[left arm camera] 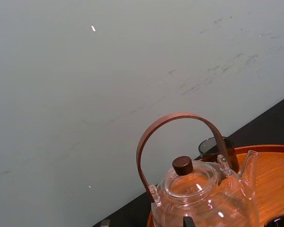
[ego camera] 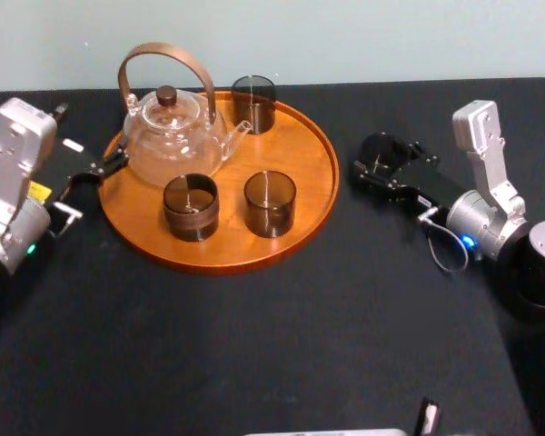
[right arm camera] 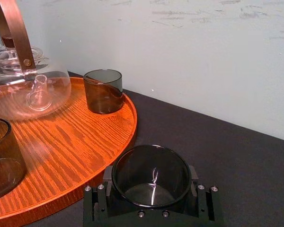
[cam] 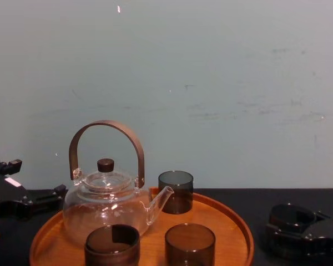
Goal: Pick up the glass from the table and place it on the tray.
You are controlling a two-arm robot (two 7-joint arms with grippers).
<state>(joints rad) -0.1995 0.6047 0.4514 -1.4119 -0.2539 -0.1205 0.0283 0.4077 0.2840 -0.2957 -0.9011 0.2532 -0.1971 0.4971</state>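
A smoky dark glass [right arm camera: 151, 176] stands on the black table [ego camera: 272, 345] just right of the round orange-brown tray [ego camera: 313, 150]. My right gripper [ego camera: 381, 162] is shut on it, one finger pressed to each side; the glass [cam: 291, 213] rests low at table level in the right gripper [cam: 301, 231]. Three similar glasses, the back glass [ego camera: 253, 103], the front-left glass [ego camera: 191, 206] and the front-right glass [ego camera: 270, 203], stand on the tray with a clear glass teapot [ego camera: 173, 127]. My left gripper [ego camera: 91, 136] is parked open at the tray's left rim.
The teapot's brown hoop handle [cam: 106, 126] rises well above the cups. A pale wall [cam: 211, 83] closes off the table's far edge. Bare tray surface [right arm camera: 75, 137] lies between the back glass and the front ones, on the side facing the right gripper.
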